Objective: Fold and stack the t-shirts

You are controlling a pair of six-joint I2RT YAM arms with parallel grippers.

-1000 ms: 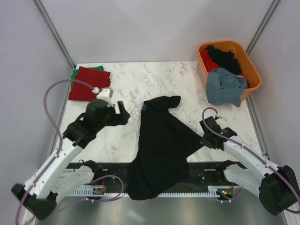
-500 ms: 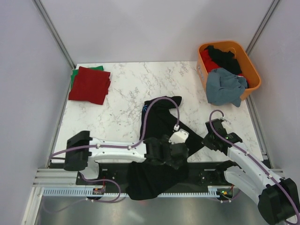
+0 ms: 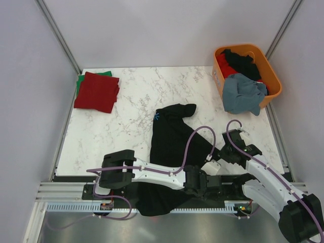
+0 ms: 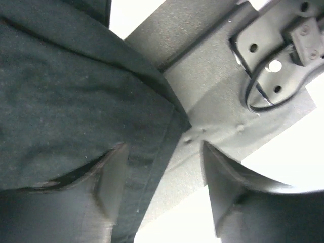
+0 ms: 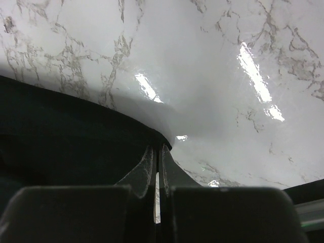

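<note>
Left wrist cam: left gripper (image 4: 163,148) has its jaws apart, nothing clamped. The hem of the black t-shirt (image 4: 66,101) runs into the gap, lying against one finger (image 4: 114,177). Under it sits the grey base plate (image 4: 217,101) with a black bracket (image 4: 283,35) and a cable loop.

Top cam, near edge: the left arm reaches across low to the right, so the left gripper (image 3: 200,185) sits over the mounting rail (image 3: 66,190), at the lower right edge of the black t-shirt (image 3: 172,147). The shirt's bottom hangs off the table's front edge, over the rail.

Right gripper (image 3: 226,152) is just right of the shirt, at its sleeve tip. Right wrist cam: right gripper (image 5: 157,149) is closed, its tips pinching the corner of the black cloth (image 5: 61,131), which tents up slightly off the marble.

Mid table (image 3: 131,96): the shirt body lies spread but rumpled, collar end pointing away from the arms, with a light-blue mark (image 3: 156,117) near the collar.

Far left corner: a folded dark red t-shirt (image 3: 97,91) sits on top of a green t-shirt (image 3: 80,80), of which only an edge shows.

Far right: the orange basket (image 3: 274,76) holds black (image 3: 243,61) and red (image 3: 228,66) cloth. A grey-blue t-shirt (image 3: 244,93) spills over its near rim.
</note>
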